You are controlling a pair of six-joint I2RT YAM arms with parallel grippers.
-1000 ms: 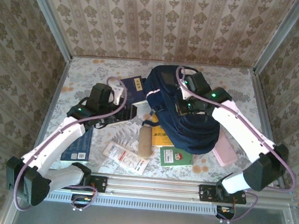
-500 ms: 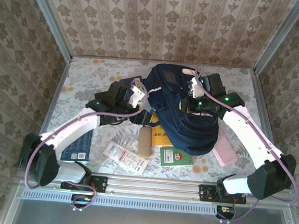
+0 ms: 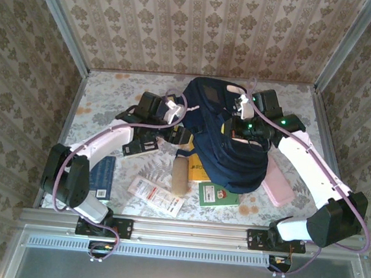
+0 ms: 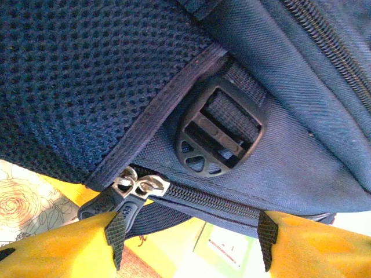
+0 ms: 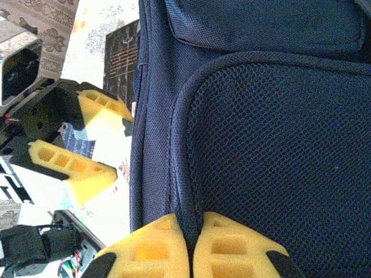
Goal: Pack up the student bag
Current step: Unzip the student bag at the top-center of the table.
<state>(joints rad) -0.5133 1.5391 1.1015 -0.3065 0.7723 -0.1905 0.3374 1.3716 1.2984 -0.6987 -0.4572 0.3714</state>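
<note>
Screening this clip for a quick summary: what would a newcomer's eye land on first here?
The big navy student bag dominates the middle of the table, lying over scattered books. The right hand is pinched shut on the piped edge of the bag's mesh panel. The left hand stands open at the bag's left side, close to the paired zipper pulls.

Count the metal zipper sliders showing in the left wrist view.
2. One zipper slider and a second slider sit touching, side by side, below-left of the black buckle on the student bag. More may be hidden elsewhere.
</note>
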